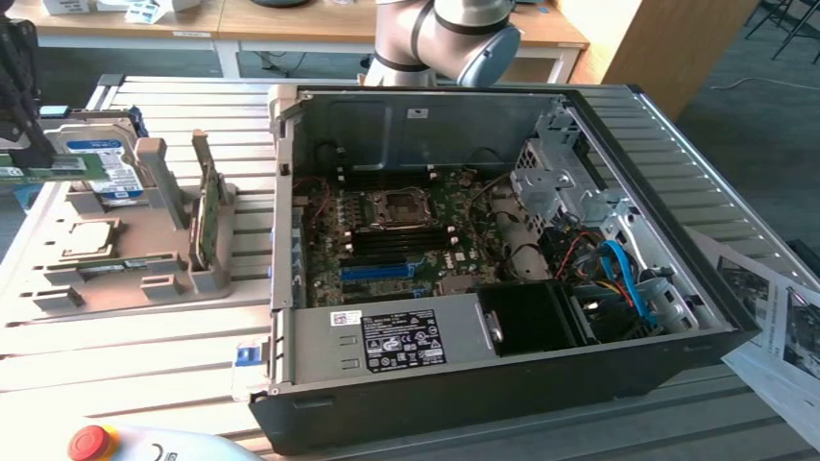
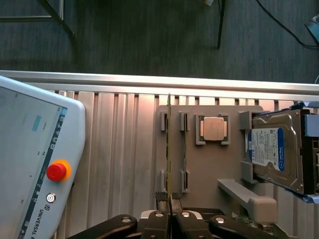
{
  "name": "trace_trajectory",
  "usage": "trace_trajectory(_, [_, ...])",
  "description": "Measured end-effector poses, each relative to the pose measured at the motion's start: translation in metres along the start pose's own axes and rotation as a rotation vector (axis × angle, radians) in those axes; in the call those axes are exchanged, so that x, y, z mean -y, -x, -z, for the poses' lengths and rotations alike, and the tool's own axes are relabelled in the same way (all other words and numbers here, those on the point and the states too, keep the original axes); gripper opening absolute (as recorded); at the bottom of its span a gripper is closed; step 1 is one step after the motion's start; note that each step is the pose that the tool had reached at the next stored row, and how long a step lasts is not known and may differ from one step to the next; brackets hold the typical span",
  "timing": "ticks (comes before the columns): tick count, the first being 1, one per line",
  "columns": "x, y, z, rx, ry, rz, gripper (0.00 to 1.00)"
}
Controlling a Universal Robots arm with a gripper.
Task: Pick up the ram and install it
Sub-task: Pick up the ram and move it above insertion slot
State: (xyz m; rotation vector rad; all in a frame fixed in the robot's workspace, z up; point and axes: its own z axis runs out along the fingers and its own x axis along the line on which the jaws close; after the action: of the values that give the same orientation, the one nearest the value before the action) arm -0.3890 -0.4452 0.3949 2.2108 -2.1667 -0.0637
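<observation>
Table (image 1: 154, 336) of ribbed aluminium slats carries everything; dark grey carpet lies past its edge in the wrist view, and wooden desks stand behind it in the exterior view.

Black desktop computer case (image 1: 513, 394), side panel off, sits on the exterior view's right of the tray. It holds a green motherboard (image 1: 397, 230) and a grey power supply with a black-and-white label (image 1: 403, 341), print too small to read.

Pale grey teach pendant (image 2: 25, 149) lies beside the tray, with a red stop button (image 2: 56, 171) and the lettering "UNIVERSAL R…" along its edge.

Grey moulded plastic fixture tray (image 2: 209, 164) is the landmark.
- Silver hard drive (image 2: 276, 149) leans in the tray's end cradle. Its label is blue and white, wording illegible.
- Tall green card (image 1: 205, 216) stands upright on edge in the tray.
- Long thin green ram stick (image 2: 169, 144), seen edge-on in the wrist view, lies over the tray's narrow slot pairs. It is held clear of them.
- A second thin board (image 2: 185, 149) sits in the neighbouring slots.
- Square silver processor chip (image 2: 214, 128) rests flat in the tray's square pocket.

Black gripper (image 2: 170, 219) is at the tray's near end, fingers clenched on the ram.
</observation>
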Motion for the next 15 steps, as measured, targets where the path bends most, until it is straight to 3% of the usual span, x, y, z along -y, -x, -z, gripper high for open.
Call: trace_trajectory(15, [0.0188, -0.005, 0.0013, 0.0001, 0.0068, 0.0, 0.12])
